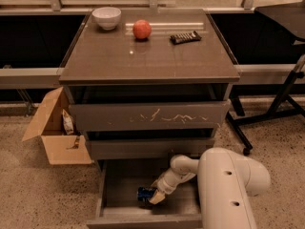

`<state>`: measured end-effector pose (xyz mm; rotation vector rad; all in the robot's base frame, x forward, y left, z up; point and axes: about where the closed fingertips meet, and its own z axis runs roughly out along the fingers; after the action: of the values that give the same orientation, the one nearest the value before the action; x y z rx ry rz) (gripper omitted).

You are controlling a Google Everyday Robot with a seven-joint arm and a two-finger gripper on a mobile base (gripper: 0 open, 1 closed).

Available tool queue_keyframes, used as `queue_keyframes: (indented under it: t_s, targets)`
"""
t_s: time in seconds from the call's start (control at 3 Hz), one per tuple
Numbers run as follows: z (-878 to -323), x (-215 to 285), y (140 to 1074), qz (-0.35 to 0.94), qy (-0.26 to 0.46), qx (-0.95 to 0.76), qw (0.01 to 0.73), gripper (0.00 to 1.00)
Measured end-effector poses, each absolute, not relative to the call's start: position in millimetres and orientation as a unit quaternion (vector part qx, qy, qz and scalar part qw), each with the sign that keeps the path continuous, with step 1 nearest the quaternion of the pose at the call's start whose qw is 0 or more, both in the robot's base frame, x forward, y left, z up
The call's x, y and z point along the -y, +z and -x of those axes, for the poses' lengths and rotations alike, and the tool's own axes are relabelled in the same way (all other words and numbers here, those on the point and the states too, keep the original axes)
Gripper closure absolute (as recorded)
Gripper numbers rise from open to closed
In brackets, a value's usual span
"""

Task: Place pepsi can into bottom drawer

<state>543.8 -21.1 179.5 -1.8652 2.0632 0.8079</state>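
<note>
from where i stand the job looks nearly done. the bottom drawer (114, 197) is pulled out, and the pepsi can (144, 193) is already down inside it, low over the grey floor, roughly in the middle, a bit toward the front. the arm (228, 190) reaches in from the right side and bends down into the drawer, with the gripper (156, 196) right up against the can's right side. the two are touching or as good as touching. whether the gripper has the can clamped or is loose around it, i cannot tell from here, and i also can't make out whether the can rests on the drawer floor or hangs just above it. so the carrying part seems finished. what's left, as i judge it, is making sure the can is set down and released, then lifting the gripper clear without knocking the can over or catching the thin middle drawer (150, 148) just above. that drawer and the scratched-front drawer (150, 116) are both pushed in. on the cabinet top (143, 61) sit a white bowl (106, 17), a red apple (142, 29) and a small dark bar-shaped thing (186, 36), all well away from the action. an open cardboard box (57, 137) stands on the floor to the left of the cabinet.
</note>
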Motion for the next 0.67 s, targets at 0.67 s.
queue_keyframes:
  t_s: [0.67]
  targets:
    - [-558.0,22.3,148.8,0.621,0.287,-0.719,0.120,0.59]
